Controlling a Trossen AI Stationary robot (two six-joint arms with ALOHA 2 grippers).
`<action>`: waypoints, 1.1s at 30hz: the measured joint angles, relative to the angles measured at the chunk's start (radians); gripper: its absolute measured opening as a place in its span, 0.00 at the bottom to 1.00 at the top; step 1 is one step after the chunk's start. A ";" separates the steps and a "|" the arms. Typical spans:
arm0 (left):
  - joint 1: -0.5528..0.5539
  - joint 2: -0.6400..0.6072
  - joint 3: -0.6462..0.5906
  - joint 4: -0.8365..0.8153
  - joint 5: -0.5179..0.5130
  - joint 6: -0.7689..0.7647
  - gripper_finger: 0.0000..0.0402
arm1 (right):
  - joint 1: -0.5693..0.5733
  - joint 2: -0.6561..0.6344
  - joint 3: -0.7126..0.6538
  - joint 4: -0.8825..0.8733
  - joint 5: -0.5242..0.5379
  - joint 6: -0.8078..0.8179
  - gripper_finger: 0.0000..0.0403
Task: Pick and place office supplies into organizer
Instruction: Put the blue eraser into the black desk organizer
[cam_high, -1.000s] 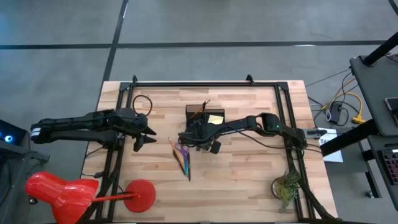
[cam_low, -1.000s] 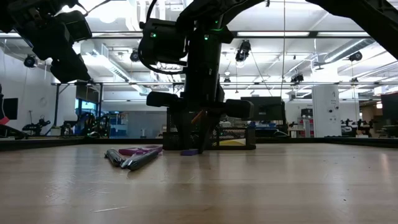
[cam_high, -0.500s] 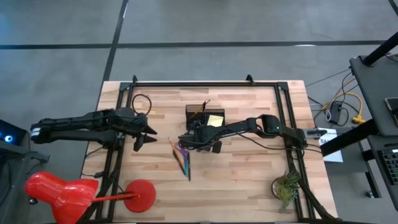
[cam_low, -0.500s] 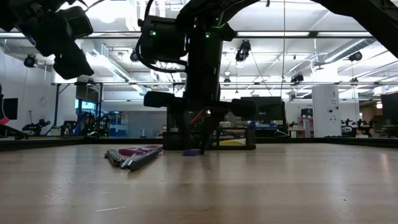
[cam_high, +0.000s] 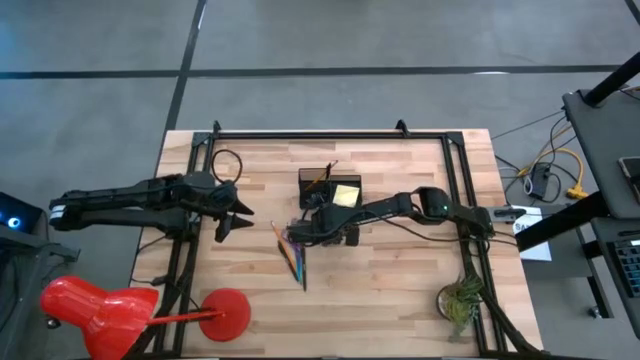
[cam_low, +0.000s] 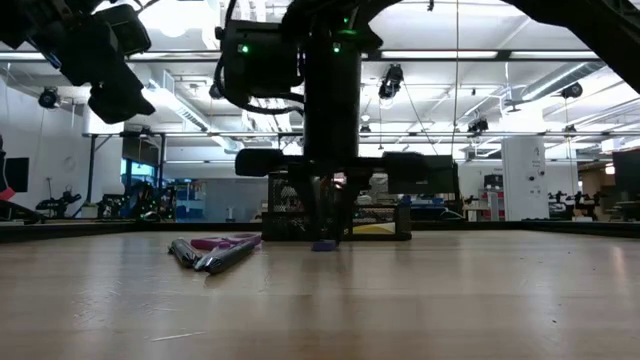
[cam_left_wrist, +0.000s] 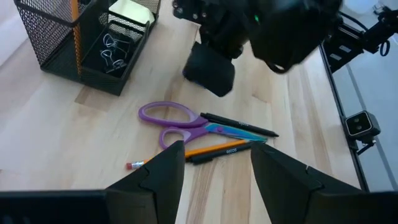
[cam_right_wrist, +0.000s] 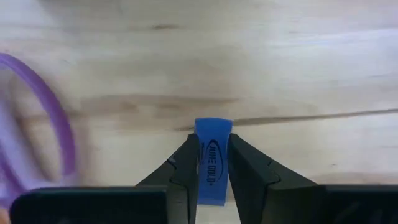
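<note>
My right gripper (cam_right_wrist: 213, 163) is shut on a small blue block with dark print (cam_right_wrist: 213, 134); it stands low over the table's middle (cam_high: 322, 228), just right of the loose supplies. The purple-handled scissors (cam_left_wrist: 177, 120), dark pens (cam_left_wrist: 239, 126) and orange pencil (cam_left_wrist: 208, 150) lie flat together on the wood (cam_high: 293, 250). The black mesh organizer (cam_high: 330, 185) stands behind them and holds an upright orange pencil (cam_left_wrist: 75, 28), a yellow pad (cam_left_wrist: 132, 9) and clips (cam_left_wrist: 112, 50). My left gripper (cam_left_wrist: 217, 163) hangs open above the table's left part (cam_high: 232, 218). My right gripper pinches the blue block (cam_right_wrist: 213, 168) between its two fingers, one on each long side, coming from above and pointing down. The block's free end (cam_right_wrist: 213, 124) sticks out past the fingertips, down at the table surface (cam_low: 325, 244); whether it touches the wood I cannot tell.
A black rail frame (cam_high: 330, 133) borders the table's far and side edges. A dark cable loop (cam_high: 228, 163) lies at the far left. A red object (cam_high: 100, 305) sits at the near left corner and a small plant (cam_high: 462, 300) at the near right.
My right gripper has closed on the blue block while staying low at the surface.
</note>
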 joint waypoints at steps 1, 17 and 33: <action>0.000 -0.001 0.002 0.000 0.000 0.000 0.42 | 0.002 0.000 0.016 -0.016 0.026 -0.006 0.15; 0.000 -0.024 0.004 0.076 0.000 0.000 0.42 | -0.085 -0.024 0.259 -0.065 0.464 -0.188 0.14; 0.000 -0.109 0.002 0.075 -0.002 0.006 0.42 | -0.121 0.044 0.249 0.019 0.468 -0.708 0.14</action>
